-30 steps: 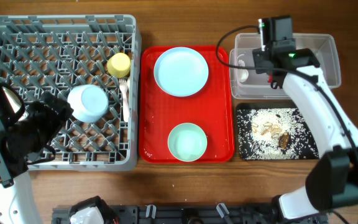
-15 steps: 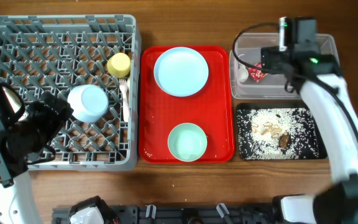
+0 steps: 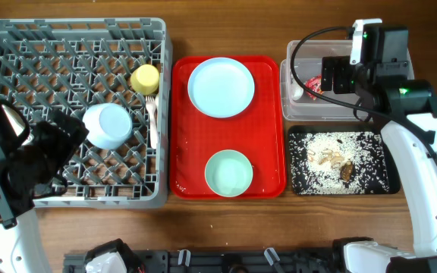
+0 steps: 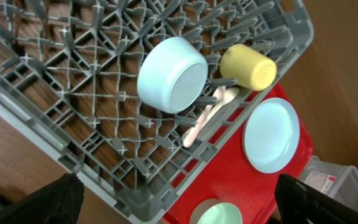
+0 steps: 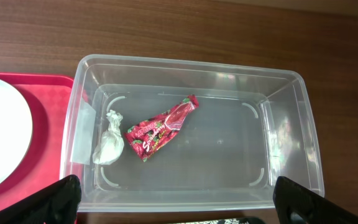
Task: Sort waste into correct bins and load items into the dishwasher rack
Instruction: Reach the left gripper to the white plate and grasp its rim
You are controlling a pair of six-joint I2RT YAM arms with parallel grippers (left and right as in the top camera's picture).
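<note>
The red wrapper [image 5: 160,126] and the white tissue [image 5: 109,145] lie loose on the floor of the clear tub [image 5: 278,149]. My right gripper [image 5: 179,202] hangs open above them, holding nothing. From overhead, that right gripper [image 3: 338,76] sits over the tub's right half. Rice scraps cover the black tray [image 3: 340,161]. In the grey rack [image 3: 21,68] rest an upturned light blue bowl [image 3: 107,126], a yellow cup [image 3: 145,78] and the white fork and spoon [image 3: 152,121]. My left gripper [image 3: 51,148] is open over the rack's front left, with nothing between its fingers.
A flat red serving tray [image 3: 268,136] between rack and bins carries the light blue plate [image 3: 220,87] and the mint green bowl [image 3: 228,173]. Bare wooden table runs along the front edge. The right arm's cable loops over the tub.
My right gripper has opened and let the red wrapper drop into the clear tub, then drifted right. The left arm has stayed put.
</note>
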